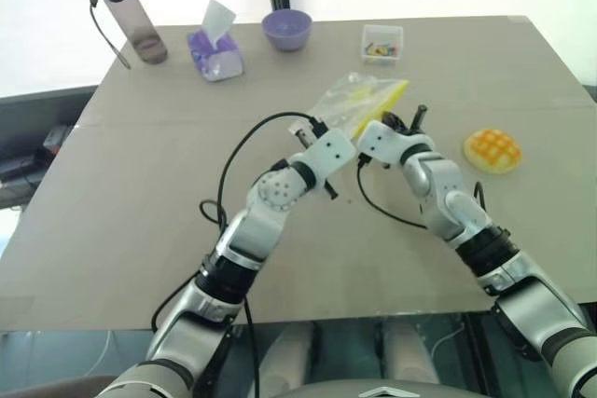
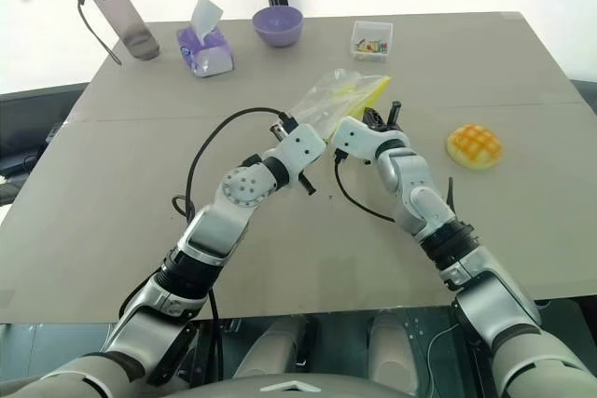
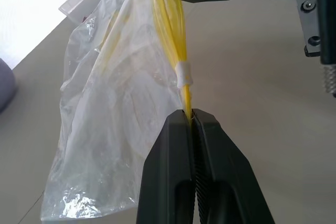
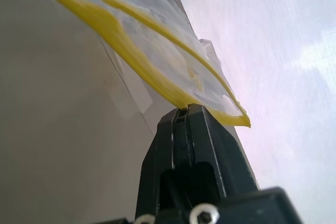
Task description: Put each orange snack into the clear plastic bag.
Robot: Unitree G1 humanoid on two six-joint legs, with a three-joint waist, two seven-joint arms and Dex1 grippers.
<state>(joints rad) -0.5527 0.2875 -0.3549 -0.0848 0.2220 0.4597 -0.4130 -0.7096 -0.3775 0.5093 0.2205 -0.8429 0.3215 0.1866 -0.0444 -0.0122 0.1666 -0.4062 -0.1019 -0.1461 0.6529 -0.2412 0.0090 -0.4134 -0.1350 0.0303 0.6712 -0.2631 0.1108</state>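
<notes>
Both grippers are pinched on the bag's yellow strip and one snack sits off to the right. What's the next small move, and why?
Probably ease the two grippers apart to pull the mouth open. The left gripper and right gripper are each shut on the yellow strip of the clear bag, which looks nearly flat, while the orange snack lies on the table, outside it.

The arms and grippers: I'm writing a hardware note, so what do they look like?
Both arms are silver-grey with black joint bands and white wrist housings. A loose black cable loops along each. The left gripper and right gripper each have two tapered matte-black fingers; a round perforated disc marks the left elbow.
</notes>
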